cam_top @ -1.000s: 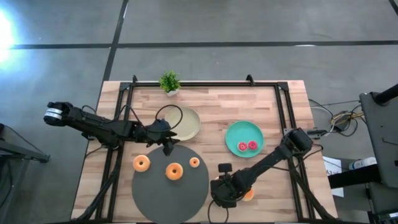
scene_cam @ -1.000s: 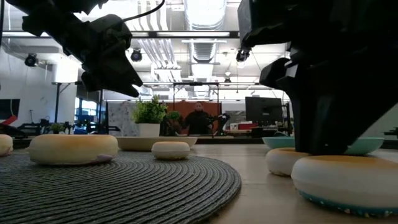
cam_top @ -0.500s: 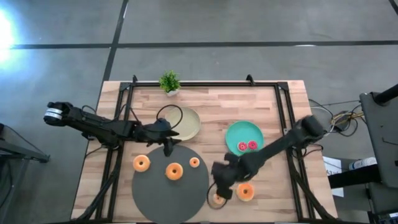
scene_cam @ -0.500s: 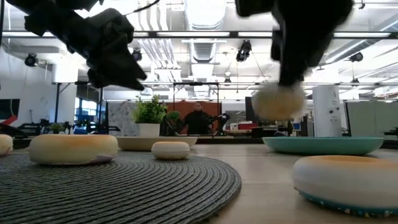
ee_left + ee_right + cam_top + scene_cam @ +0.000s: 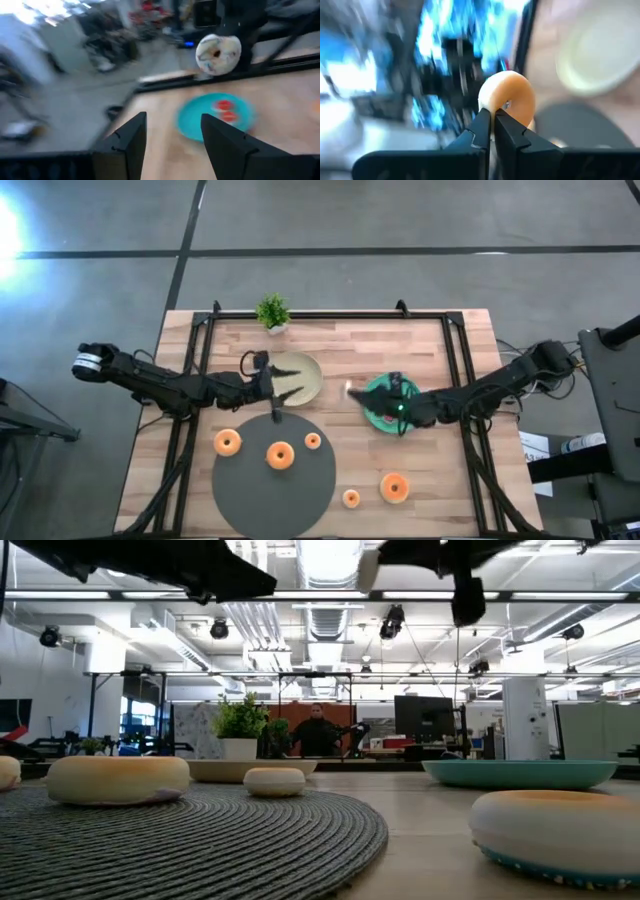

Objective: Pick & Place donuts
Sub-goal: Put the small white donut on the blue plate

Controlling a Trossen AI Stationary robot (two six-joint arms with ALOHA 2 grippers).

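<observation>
Right gripper pinches a small donut, carrying it between beige and teal plates. Next: hand it to left gripper. Left gripper part open, empty.

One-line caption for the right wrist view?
Right tool shut on a small donut, carried in the air with the beige plate beyond.

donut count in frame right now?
8. On the grey mat: big donut, tiny donut; edge donut at its left rim. Bare wood right of it: small donut, larger donut. Teal plate: two red donuts. Right pincer holds the carried donut. Arm may hide more.
</observation>
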